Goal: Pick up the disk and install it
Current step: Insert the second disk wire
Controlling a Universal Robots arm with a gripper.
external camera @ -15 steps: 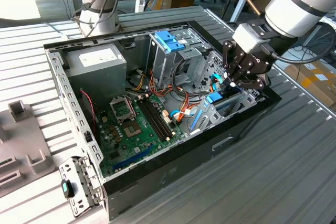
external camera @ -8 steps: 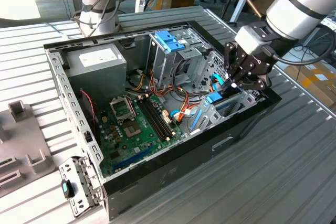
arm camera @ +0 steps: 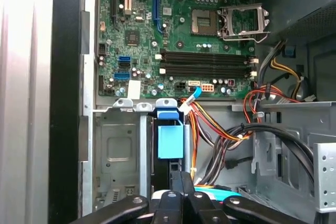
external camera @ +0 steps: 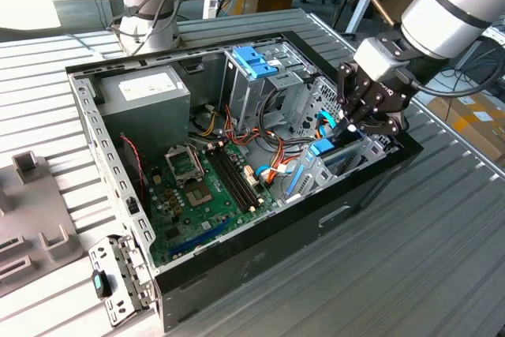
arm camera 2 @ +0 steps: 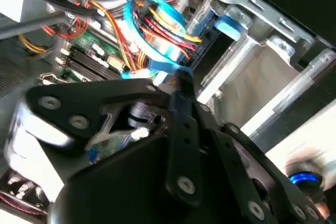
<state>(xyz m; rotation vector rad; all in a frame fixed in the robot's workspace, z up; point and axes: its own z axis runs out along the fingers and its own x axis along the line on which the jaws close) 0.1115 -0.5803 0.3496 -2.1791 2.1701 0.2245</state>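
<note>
- Grey slatted metal table (external camera: 410,258) lies nearest in the exterior view, with a loose metal bracket (external camera: 118,274) resting on it at the near corner of the computer case (external camera: 260,250).
- The black case lies open on its side, and the green motherboard (external camera: 197,195) (arm camera: 184,30) covers its floor.
- Just past the board, towards the exterior view's right, sits a metal drive bay (external camera: 347,155) (arm camera: 118,150) against the case wall.
- The disk (external camera: 322,147) (arm camera: 170,140) stands edge-on in a slot of that bay. Only its blue plastic end shows; its metal body is hidden between the bay walls.
- The gripper (external camera: 353,125) (arm camera: 181,182) (arm camera 2: 181,85) hangs directly over the disk's slot, fingers drawn together with no gap between them in the first wrist view. Whether they touch the disk cannot be told.
- Orange, red and black cables (external camera: 245,136) (arm camera: 210,124) run beside the bay, and a light-blue flat cable (arm camera 2: 152,30) loops just beside the fingers.
- Farther back, the grey power-supply box (external camera: 146,92) fills the case's corner on the exterior view's left, and a metal drive cage topped by a blue handle (external camera: 254,61) stands beside it.
- Farthest off, another robot base (external camera: 150,5) stands on the table behind the case.
</note>
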